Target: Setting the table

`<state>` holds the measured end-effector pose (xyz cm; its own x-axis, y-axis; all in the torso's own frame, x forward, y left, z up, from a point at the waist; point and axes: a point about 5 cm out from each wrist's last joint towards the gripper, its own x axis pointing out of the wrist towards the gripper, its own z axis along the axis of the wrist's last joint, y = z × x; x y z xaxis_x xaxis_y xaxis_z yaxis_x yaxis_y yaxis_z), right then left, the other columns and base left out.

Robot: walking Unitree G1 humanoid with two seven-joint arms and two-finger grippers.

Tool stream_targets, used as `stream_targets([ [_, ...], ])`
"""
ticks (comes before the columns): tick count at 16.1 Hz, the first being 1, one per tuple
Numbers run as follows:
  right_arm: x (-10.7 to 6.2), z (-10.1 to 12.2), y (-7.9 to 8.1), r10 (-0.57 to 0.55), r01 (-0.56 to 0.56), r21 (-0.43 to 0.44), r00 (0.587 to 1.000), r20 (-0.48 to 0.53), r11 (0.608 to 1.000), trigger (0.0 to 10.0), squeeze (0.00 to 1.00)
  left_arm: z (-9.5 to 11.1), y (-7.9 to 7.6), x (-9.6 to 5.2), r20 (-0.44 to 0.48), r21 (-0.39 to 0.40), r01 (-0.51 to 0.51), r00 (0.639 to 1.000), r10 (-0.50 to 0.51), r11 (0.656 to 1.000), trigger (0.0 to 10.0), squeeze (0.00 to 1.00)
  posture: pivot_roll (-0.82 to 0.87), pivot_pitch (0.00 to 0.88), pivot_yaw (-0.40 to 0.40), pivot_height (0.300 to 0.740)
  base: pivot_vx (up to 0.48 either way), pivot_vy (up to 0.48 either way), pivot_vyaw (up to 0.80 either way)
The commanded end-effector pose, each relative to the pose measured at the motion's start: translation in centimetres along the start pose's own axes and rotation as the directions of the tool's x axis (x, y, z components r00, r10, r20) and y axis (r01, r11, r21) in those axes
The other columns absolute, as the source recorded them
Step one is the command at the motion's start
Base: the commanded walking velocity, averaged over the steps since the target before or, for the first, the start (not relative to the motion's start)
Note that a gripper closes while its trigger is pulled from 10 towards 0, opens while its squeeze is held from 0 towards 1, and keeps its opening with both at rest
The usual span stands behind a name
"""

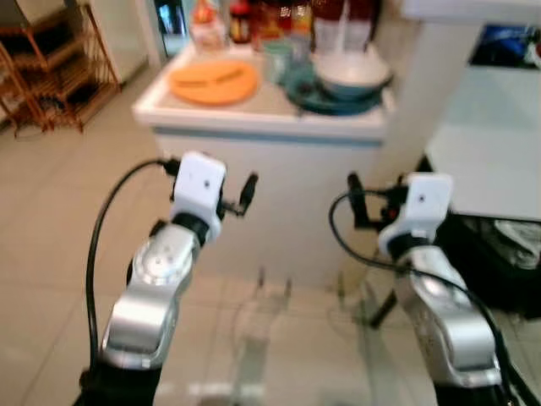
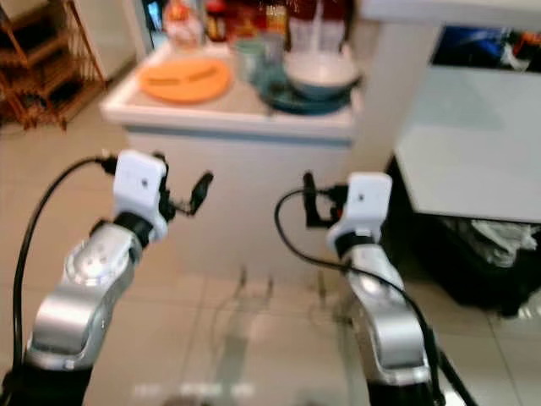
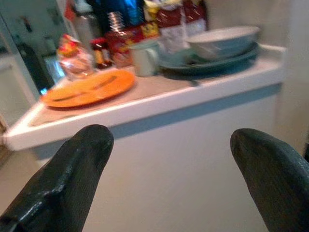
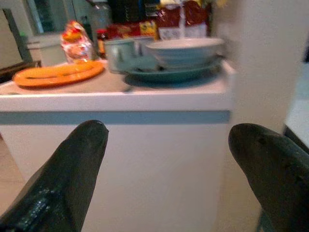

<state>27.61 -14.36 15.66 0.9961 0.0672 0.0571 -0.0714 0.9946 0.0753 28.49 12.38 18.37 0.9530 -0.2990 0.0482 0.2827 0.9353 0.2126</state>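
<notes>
Both arms are raised short of the white counter (image 1: 254,114). Left gripper (image 3: 166,169) and right gripper (image 4: 166,164): fingers spread, empty. The orange plate (image 1: 213,81) lies on the counter's left part; the bowl (image 1: 351,74) sits on a dark plate (image 1: 334,103) to its right. Close in squarely and raise the grippers above the rim before reaching.

Everything's kinda soft and blurry here. The bottles and packets (image 1: 279,17) at the back of the white counter (image 1: 254,114) get chopped off by the top edge, labels unreadable. Can't tell what the dark streaks on the orange plate (image 1: 213,81) are. The mug (image 4: 117,54) stands to the left of the bowl (image 4: 183,50). Dark stuff (image 1: 507,254) under the table on the right is just a smear.
</notes>
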Motion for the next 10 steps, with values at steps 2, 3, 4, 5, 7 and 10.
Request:
stream_targets([
  [2, 0.01, 0.43, 0.41, 0.018, -0.018, 0.009, 1.000, 0.013, 1.000, 10.0, 0.00, -0.38, 0.34, -0.16, -0.017, 0.007, -0.009, 1.000, 0.010, 1.000, 10.0, 0.00, 0.03, 0.028, -0.001, 0.740, 0.000, 0.480, 0.00],
  [3, 0.03, 0.41, 0.49, 0.024, -0.024, 0.020, 1.000, 0.004, 1.000, 10.0, 0.00, -0.34, 0.30, -0.10, -0.015, 0.007, -0.009, 1.000, 0.009, 1.000, 10.0, 0.00, 0.03, 0.028, -0.001, 0.740, 0.000, 0.480, 0.00],
  [4, 0.06, 0.45, 0.51, 0.023, -0.023, 0.026, 1.000, 0.001, 0.999, 10.0, 0.00, -0.31, 0.28, -0.04, -0.013, 0.007, -0.009, 1.000, 0.009, 1.000, 10.0, 0.00, 0.03, 0.026, -0.003, 0.740, 0.000, 0.480, -0.77],
  [5, 0.07, 0.43, 0.50, 0.022, -0.022, 0.031, 1.000, -0.002, 0.999, 10.0, 0.00, -0.23, 0.31, -0.02, -0.010, 0.008, -0.010, 1.000, 0.010, 1.000, 10.0, 0.00, 0.03, 0.026, -0.003, 0.740, 0.000, 0.480, -0.77],
  [7, 0.17, 0.35, 0.55, 0.020, -0.020, 0.037, 1.000, -0.005, 0.999, 10.0, 0.00, -0.11, 0.50, -0.07, -0.004, 0.012, -0.015, 1.000, 0.015, 1.000, 10.0, 0.00, 0.04, 0.017, -0.005, 0.740, 0.000, 0.480, -0.78],
  [10, 0.44, 0.42, 0.79, 0.029, -0.029, 0.042, 1.000, 0.000, 0.999, 10.0, 0.00, 0.01, 0.82, -0.12, 0.002, 0.013, -0.027, 1.000, 0.027, 1.000, 10.0, 0.00, 0.04, 0.010, -0.009, 0.740, 0.000, 0.480, -0.77],
])
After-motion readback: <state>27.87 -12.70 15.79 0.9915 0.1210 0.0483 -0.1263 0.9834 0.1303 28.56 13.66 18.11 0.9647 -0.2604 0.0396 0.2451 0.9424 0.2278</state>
